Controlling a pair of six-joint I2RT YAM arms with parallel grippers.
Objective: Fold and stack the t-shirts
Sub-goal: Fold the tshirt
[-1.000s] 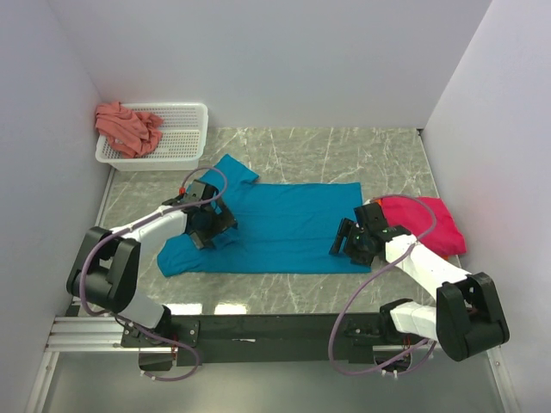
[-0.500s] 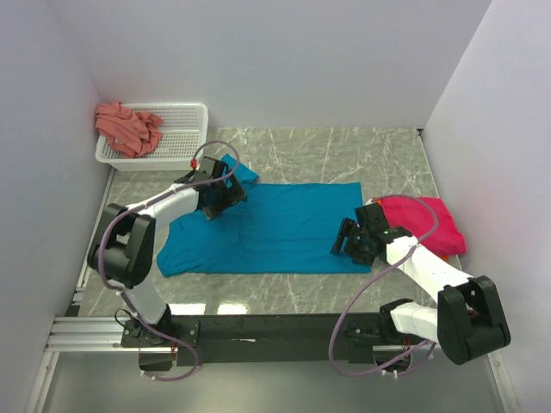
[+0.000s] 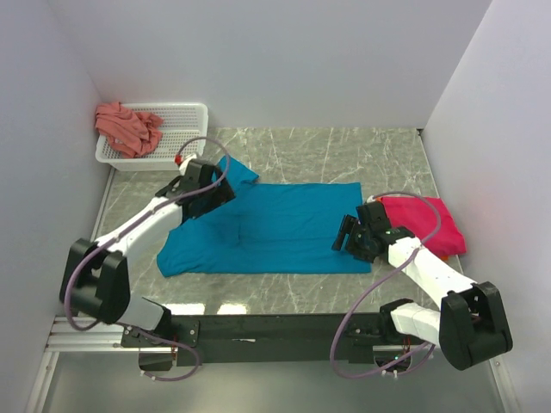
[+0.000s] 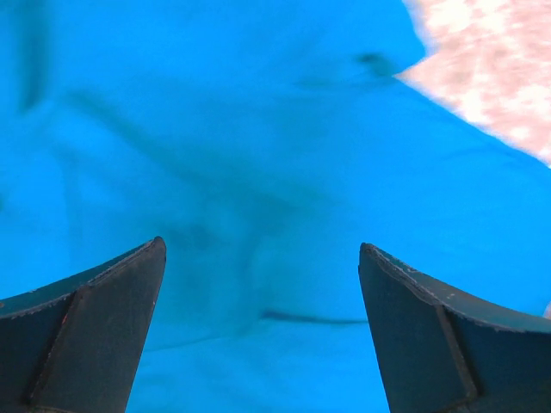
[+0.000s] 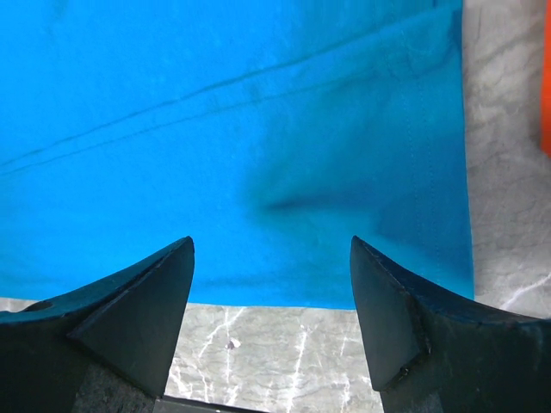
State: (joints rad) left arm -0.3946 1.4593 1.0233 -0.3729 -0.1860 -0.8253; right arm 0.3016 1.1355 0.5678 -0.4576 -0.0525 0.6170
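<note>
My left gripper point(image 4: 263, 258) hangs open and empty, with the teal-blue t-shirt point(image 3: 284, 228) spread flat right under it at the sleeve end, probably lined up to pinch there for a fold. My right gripper point(image 5: 271, 249) is open and empty too, the shirt's hem edge just below its tips. The magenta-pink t-shirt point(image 3: 426, 219) sits just right of it, set aside.

teal t-shirt point(image 4: 258, 155) blurred (left wrist)

The teal t-shirt point(image 3: 284, 228) lay spread flat; the magenta t-shirt point(image 3: 437, 222), apparently folded, lay just right of it; the salmon t-shirt point(image 3: 127, 127) sat crumpled far left.
</note>
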